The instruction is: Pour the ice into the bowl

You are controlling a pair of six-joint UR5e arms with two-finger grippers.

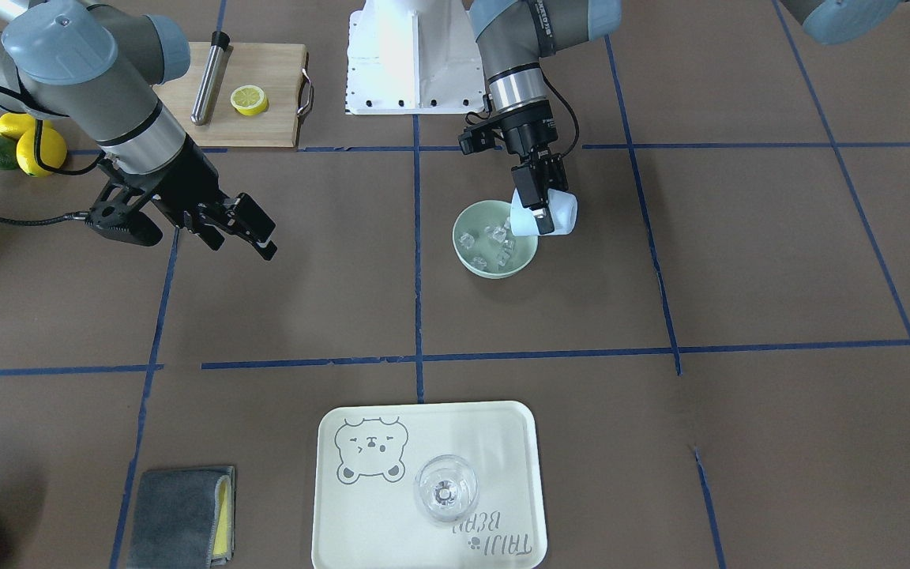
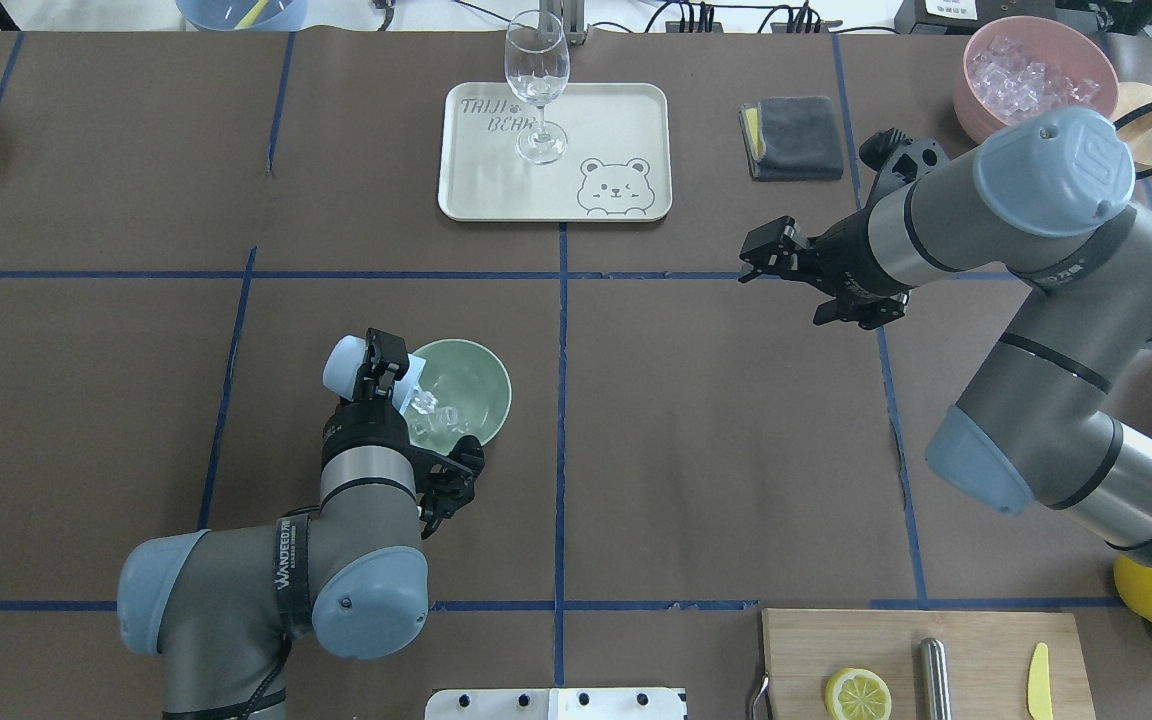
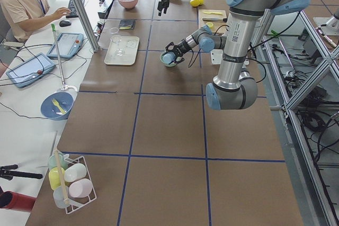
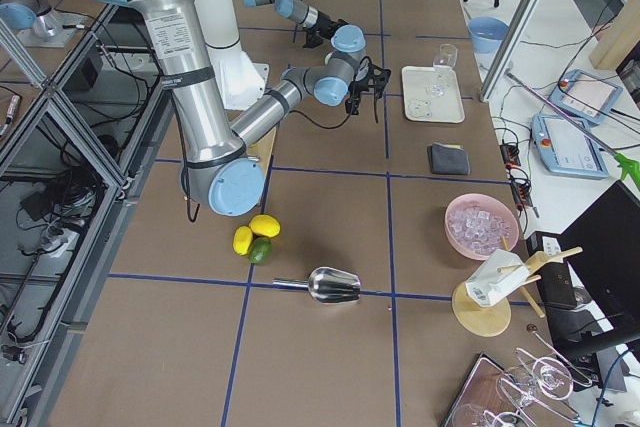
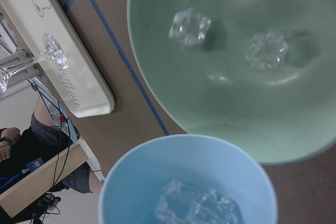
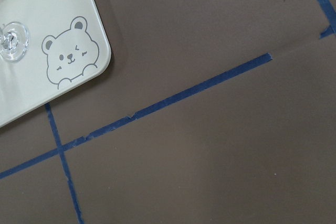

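The pale mint-green bowl (image 1: pixel 461 241) (image 2: pixel 484 385) stands on the brown table and holds several clear ice cubes (image 1: pixel 494 235) (image 2: pixel 433 410). My left gripper (image 1: pixel 540 213) (image 2: pixel 381 370) is shut on a light blue cup (image 1: pixel 562 212) (image 2: pixel 344 365), tipped on its side with its mouth over the bowl's rim. In the left wrist view the cup (image 5: pixel 131 177) still holds a few ice cubes (image 5: pixel 197 205), and two cubes (image 5: pixel 189 26) lie in the bowl (image 5: pixel 220 93). My right gripper (image 1: pixel 246 233) (image 2: pixel 761 255) is open and empty, hovering far from the bowl.
A cream tray (image 2: pixel 616 120) with a wine glass (image 2: pixel 536 75) is across the table. A grey cloth (image 2: pixel 794 135) and a pink container of ice (image 2: pixel 1036 75) are at the far right. A cutting board (image 2: pixel 921 665) with a lemon half is near my base.
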